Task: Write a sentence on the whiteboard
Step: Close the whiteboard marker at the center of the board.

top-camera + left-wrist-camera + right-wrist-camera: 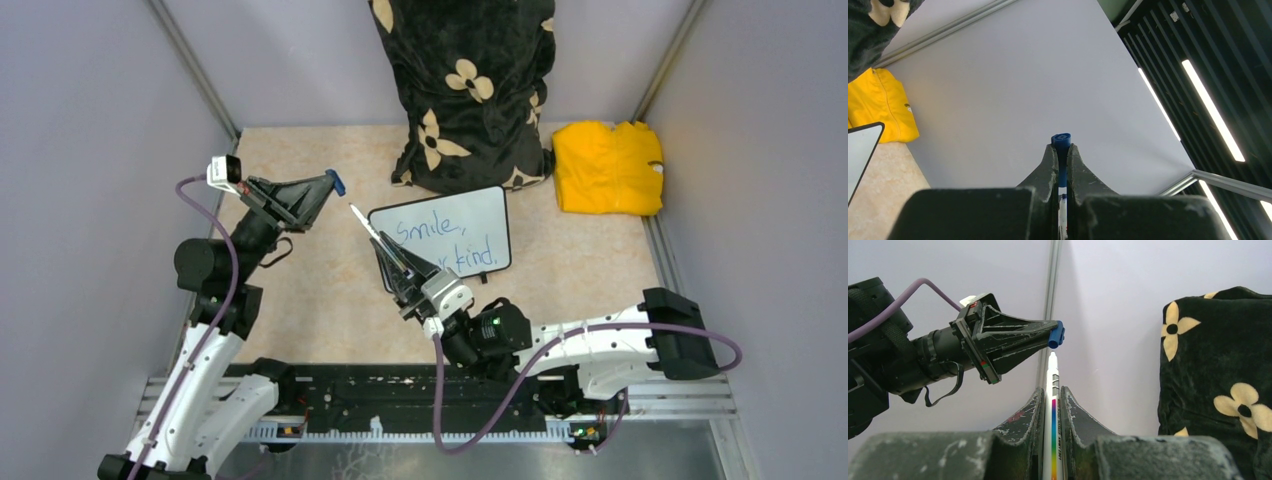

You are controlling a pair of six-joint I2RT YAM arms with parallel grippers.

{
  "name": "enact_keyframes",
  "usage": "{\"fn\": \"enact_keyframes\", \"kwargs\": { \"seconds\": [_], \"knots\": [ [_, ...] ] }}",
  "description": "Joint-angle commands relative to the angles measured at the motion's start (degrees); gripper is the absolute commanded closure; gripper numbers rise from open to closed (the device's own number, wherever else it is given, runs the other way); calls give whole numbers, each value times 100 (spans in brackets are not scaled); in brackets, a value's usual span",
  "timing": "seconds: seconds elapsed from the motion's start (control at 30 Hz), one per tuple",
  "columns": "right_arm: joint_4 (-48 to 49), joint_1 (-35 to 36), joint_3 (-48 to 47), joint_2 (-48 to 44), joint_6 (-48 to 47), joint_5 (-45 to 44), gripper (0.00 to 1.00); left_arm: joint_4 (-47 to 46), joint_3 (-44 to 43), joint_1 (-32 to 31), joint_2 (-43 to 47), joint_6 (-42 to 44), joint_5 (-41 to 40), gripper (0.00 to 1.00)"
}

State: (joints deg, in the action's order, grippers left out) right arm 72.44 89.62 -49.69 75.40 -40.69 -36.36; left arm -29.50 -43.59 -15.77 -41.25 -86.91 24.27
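The whiteboard [455,215] lies on the table centre, below a black cushion; its corner also shows in the left wrist view [860,150]. The sentence [440,232] is blue handwriting in two lines, "Smile," and "kind." readable, part hidden by my right gripper. My right gripper [385,255] is shut on a white marker [362,222] with a rainbow stripe, also seen in the right wrist view [1053,390], tip raised toward the left. My left gripper [325,185] is shut on the blue marker cap [338,183], which also shows in the left wrist view [1061,145] and the right wrist view [1055,335], just above the marker's tip.
A black cushion with cream flowers [470,80] stands at the back centre. A yellow cloth [608,165] lies at the back right. Grey walls enclose the table on three sides.
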Motion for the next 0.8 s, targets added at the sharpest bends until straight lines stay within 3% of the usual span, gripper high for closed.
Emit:
{"fn": "enact_keyframes", "kwargs": {
  "seconds": [0.0,0.77],
  "knots": [
    [153,77,-298,52,105,64,100,49,-234,-62,3,34,130,100],
    [249,73,-322,112,55,-47,100,109,-258,-130,39,179,267,100]
  ]
}}
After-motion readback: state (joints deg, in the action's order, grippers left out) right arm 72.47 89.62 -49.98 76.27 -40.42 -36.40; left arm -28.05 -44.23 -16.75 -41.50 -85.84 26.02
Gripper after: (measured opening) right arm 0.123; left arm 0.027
